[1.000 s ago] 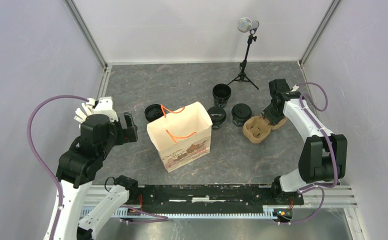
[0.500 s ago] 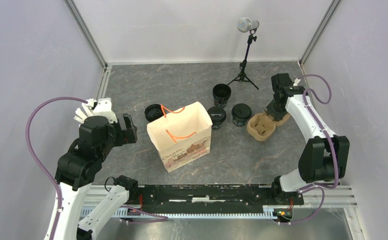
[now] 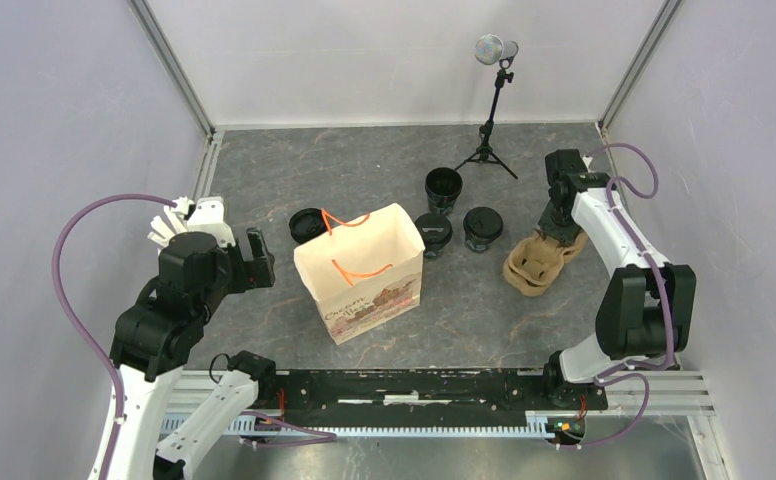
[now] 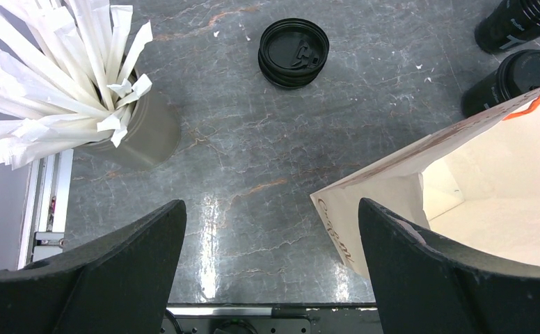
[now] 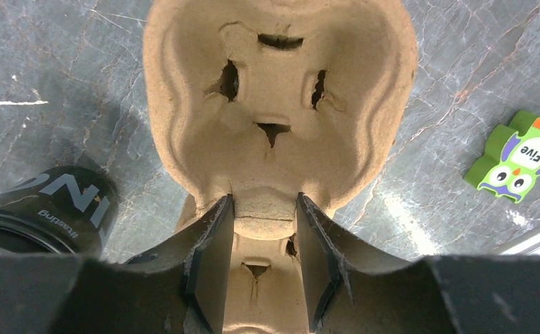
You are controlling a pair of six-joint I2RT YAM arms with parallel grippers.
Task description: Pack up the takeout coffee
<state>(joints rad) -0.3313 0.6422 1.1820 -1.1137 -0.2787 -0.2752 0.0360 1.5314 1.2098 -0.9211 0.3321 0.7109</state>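
Grey marbled worktop (image 3: 364,170), walled on three sides, carries every item noted below.

Paper bag (image 3: 364,280), beige with orange handles, stands upright and open-mouthed near the centre.

Left tool (image 4: 271,229) hangs over bare worktop at the bag's 9 o'clock, just beside the bag's edge. Its jaws are spread wide and hold nothing.

Right tool (image 5: 264,209) is at the bag's 3 o'clock, closed on the middle ridge of the cup carrier (image 3: 536,265). One finger presses each side of the brown moulded pulp. The carrier is well apart from the bag. Whether it rests flat on the worktop cannot be told.

Tripod stand (image 3: 491,130) stands upright at 1 o'clock, near the back wall.

Straw pot (image 4: 142,129), metal and filled with white paper-wrapped straws, sits at the bag's 10 o'clock by the left rail.

Two black cups (image 3: 433,234) (image 3: 483,228), both lidded, stand upright side by side at the bag's 2 o'clock, outside the bag. The nearer one is just beside the bag's far corner. The other stands between it and the carrier.

Third black cup (image 3: 443,190) stands upright just behind that pair, at 1 o'clock. It has no lid.

Stack of black lids (image 4: 294,52) lies at the bag's 11 o'clock, apart from the cups.

Green owl toy (image 5: 518,156), marked "Five", lies near the carrier.
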